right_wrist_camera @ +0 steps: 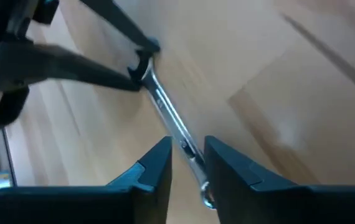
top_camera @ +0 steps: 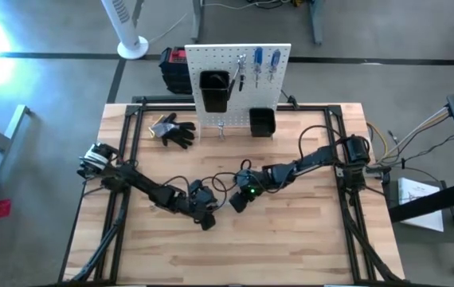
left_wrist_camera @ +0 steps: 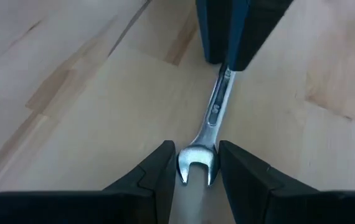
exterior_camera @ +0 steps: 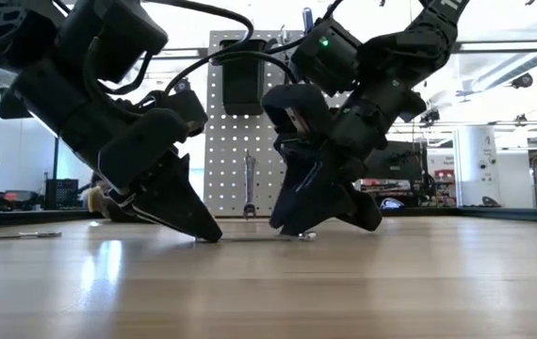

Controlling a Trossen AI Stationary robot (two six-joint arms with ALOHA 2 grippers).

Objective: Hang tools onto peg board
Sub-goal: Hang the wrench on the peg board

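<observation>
- Writing: none can be read on any tool or on the board; a stamped mark on the wrench shank is too small to make out.
- Wrench (left_wrist_camera: 210,134): slim, polished silver metal, open-ended jaw at one end, flat shank. It lies flat on the surface (top_camera: 307,239) near the middle, between the two claws.
- Left claw (left_wrist_camera: 196,171): dark, wedge-shaped fingers with matte faces, tips down on the surface. The fingers stand narrowly apart on either side of the wrench's open end; whether they press it I cannot tell.
- Right claw (right_wrist_camera: 187,155): same dark angular build, tips at the surface over the wrench's other end. Its fingers straddle the shank at a narrow gap, close beside the metal; firm contact is not visible.
- In the low view both claws lean toward each other, and the wrench shows as a thin bright line on the wood between their tips.
- Surface: light wood planks with visible grain, smooth with a slight sheen.
- Peg board (top_camera: 239,68): white upright panel with regular rows of small holes, standing at the far edge. Two black rectangular bins (top_camera: 213,90) are mounted on it, one high, one low.
- Blue-handled screwdrivers (top_camera: 273,65) and another tool hang on the board's upper right part; a second silver wrench (exterior_camera: 248,184) hangs lower down.
- Black work gloves (top_camera: 175,130) lie on the surface left of the board.
</observation>
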